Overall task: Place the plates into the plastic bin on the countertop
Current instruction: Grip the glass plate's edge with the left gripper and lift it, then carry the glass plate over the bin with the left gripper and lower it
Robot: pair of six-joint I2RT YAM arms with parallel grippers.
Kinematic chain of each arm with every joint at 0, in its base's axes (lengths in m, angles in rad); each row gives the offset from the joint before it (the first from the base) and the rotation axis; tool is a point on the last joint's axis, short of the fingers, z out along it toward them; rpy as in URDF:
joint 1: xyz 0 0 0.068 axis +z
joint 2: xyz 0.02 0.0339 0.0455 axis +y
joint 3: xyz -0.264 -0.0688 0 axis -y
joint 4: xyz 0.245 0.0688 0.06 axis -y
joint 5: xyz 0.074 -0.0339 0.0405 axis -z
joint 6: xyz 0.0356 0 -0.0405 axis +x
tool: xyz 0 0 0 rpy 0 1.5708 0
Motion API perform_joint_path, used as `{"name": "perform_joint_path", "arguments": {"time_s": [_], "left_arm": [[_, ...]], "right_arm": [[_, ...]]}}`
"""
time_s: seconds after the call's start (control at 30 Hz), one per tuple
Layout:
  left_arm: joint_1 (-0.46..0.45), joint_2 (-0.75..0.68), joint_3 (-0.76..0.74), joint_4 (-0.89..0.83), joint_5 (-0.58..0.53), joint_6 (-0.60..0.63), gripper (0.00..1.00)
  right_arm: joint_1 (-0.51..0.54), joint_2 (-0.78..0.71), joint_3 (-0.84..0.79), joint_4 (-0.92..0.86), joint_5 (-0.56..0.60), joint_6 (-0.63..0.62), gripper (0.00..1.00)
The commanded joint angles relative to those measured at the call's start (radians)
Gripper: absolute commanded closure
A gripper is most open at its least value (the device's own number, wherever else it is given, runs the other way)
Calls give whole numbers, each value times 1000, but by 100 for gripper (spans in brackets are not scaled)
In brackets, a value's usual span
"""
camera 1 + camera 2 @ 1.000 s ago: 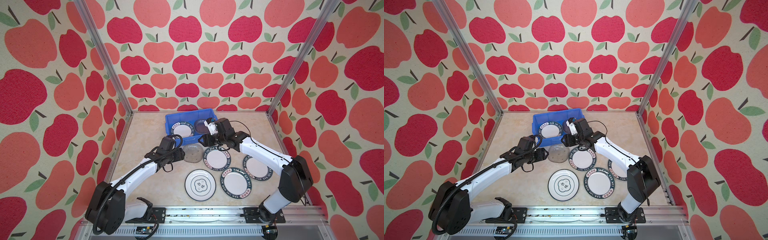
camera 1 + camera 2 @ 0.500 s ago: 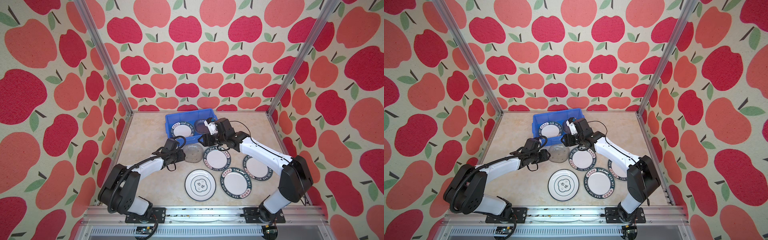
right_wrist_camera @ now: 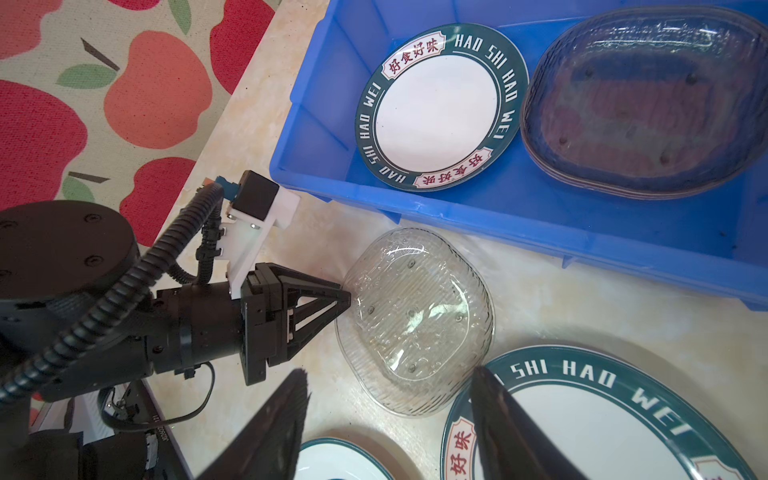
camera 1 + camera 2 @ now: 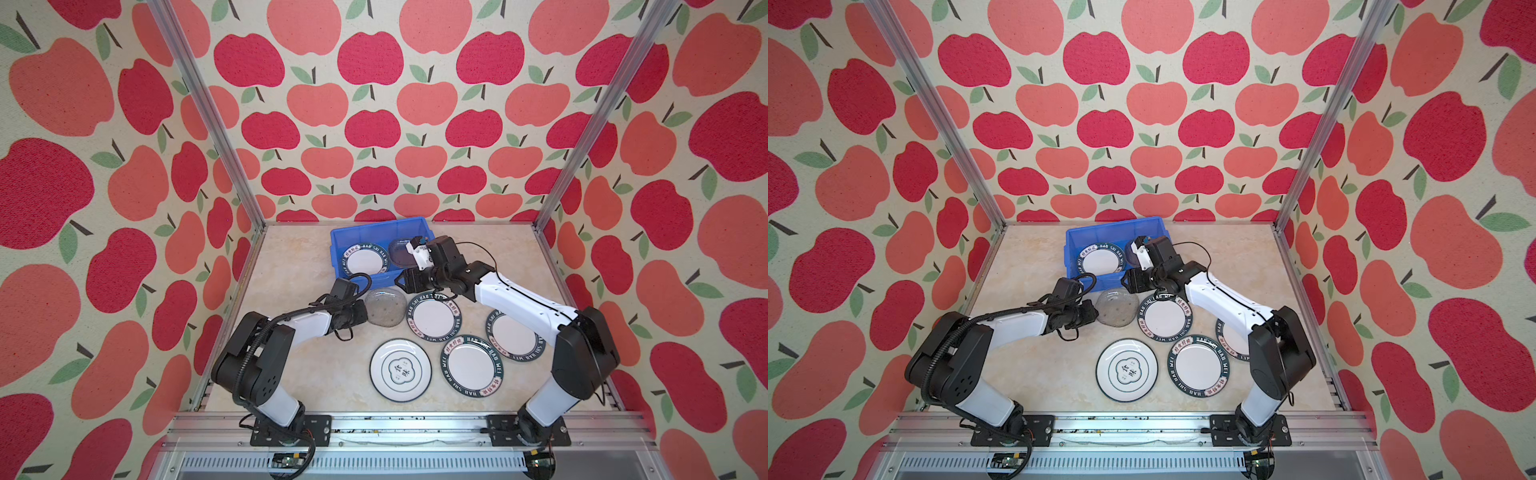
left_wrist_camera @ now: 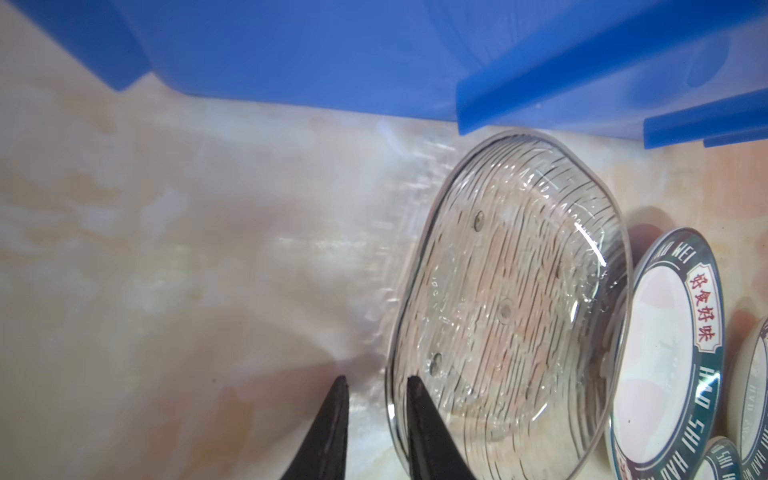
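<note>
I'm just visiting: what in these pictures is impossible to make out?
- Stacked glass plates in the blue bin: count unclear; the right wrist view's edge crops them.
- Left gripper: whether it pinches the clear plate; glare blurs the rim in the left wrist view.
- Rightmost lettered plate: partly under the right arm in both top views.

Several plates lie in the bin [image 4: 337, 253], a glass plate [image 4: 385, 308] on the countertop [image 4: 303, 262] before it.

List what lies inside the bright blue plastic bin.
In the blue bin: one round white plate with a dark-green lettered rim, beside a stack of translucent grey glass plates. The stack's count is unclear; the floor beneath them is covered.
</note>
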Motion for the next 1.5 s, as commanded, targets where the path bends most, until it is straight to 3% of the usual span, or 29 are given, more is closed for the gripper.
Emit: {"name": "perform_joint_path", "arguments": {"time_s": [0.0, 0.27, 0.47, 0.63, 0.77, 0.87, 0.97, 1.13, 1.3, 1.47], "left_arm": [[11, 39, 26, 32, 20, -20, 75], [15, 82, 51, 47, 50, -30, 85], [17, 22, 36, -5, 45, -27, 100], [10, -114, 4, -110, 42, -17, 100], [-8, -308, 14, -295, 19, 2, 100], [-20, -446, 87, -464, -15, 10, 100], [-25, -495, 216, -581, -76, 16, 100], [-16, -349, 416, -490, -124, 47, 100], [6, -60, 635, -327, -128, 34, 100], [6, 275, 936, -339, -141, -32, 100]], "right_arm": [[7, 11, 23, -24, -16, -12, 35], [7, 3, 16, -27, -11, -14, 35], [7, 0, 19, -24, -9, -13, 35], [5, -2, 40, -28, -4, -15, 34], [2, 1, 80, -26, 2, -14, 34], [-16, -18, 106, -17, 27, -5, 34], [-59, -40, 127, 6, 26, 26, 34], [-122, -24, 189, -6, 13, 33, 34], [-173, -34, 192, -8, 14, 60, 34], [-204, -70, 151, -7, 18, 51, 33]]}}
